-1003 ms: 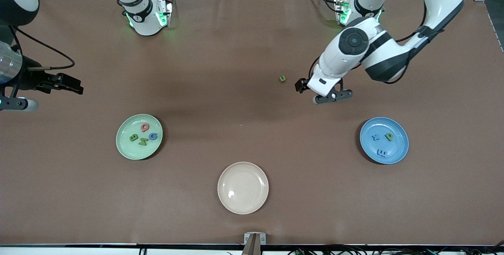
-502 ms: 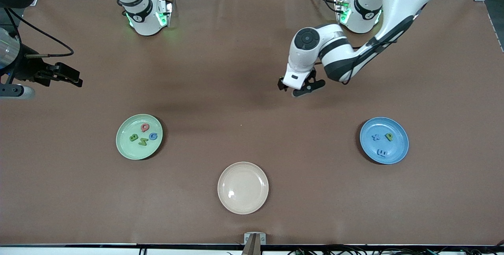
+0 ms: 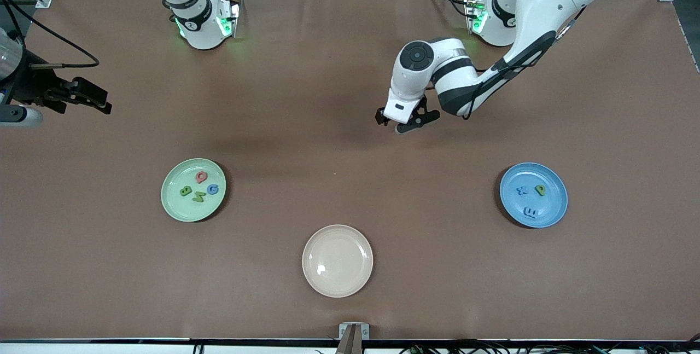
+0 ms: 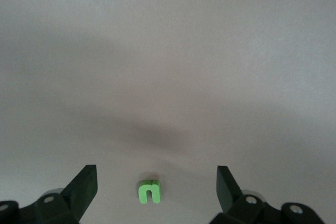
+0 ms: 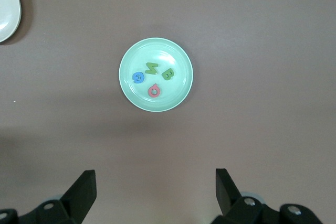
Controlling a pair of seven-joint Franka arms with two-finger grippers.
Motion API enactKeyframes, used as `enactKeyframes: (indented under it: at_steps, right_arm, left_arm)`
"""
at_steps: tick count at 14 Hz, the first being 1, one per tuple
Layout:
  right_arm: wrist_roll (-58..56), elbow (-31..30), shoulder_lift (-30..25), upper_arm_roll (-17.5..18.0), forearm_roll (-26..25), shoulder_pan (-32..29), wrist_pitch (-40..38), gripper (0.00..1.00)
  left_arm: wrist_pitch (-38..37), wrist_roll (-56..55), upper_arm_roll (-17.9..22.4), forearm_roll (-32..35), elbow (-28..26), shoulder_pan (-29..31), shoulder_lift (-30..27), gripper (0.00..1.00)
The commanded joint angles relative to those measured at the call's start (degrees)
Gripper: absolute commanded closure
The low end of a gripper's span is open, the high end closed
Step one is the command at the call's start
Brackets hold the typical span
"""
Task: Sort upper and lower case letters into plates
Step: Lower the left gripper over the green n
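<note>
From the front, the brown worktop carries a pale green plate with four letters, a blue plate with three, and a bare cream plate nearest the camera. The left pincer hangs over mid-worktop; the right pincer waits at its end. The left wrist view alone shows a small green letter lying between spread fingers. The right wrist view, fingers spread, shows the plate's red, blue and green letters.
</note>
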Motion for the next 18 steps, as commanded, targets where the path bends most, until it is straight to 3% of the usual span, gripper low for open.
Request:
enactKeyframes:
  at_steps: [1, 4, 11, 13, 18]
  right_arm:
    - [-1.05, -2.74, -2.62, 0.42, -0.49, -0.84, 1.19, 0.0]
    - [-4.21, -2.83, -2.8, 0.42, -1.11, -0.93, 1.1, 0.0]
    - [-4.31, -4.14, -3.67, 0.33, -0.94, -0.93, 1.8, 0.0]
    - [-4.31, -7.3, -5.77, 0.33, -0.59, -0.93, 4.08, 0.0]
    - [-4.31, -6.88, -5.44, 0.24, -0.33, -1.45, 3.83, 0.0]
  left_arm:
    - [0.47, -3.78, 1.42, 2.06, 0.36, -3.01, 0.94, 0.0]
    - [1.6, -3.79, 2.12, 2.23, -0.08, -3.46, 1.9, 0.0]
    - [6.18, -7.21, 11.79, 3.64, 0.1, -14.17, 1.91, 0.0]
    - [6.09, -7.3, 11.8, 3.64, 0.01, -14.18, 1.82, 0.0]
    - [6.09, -8.62, 11.8, 3.64, -1.13, -14.18, 1.21, 0.01]
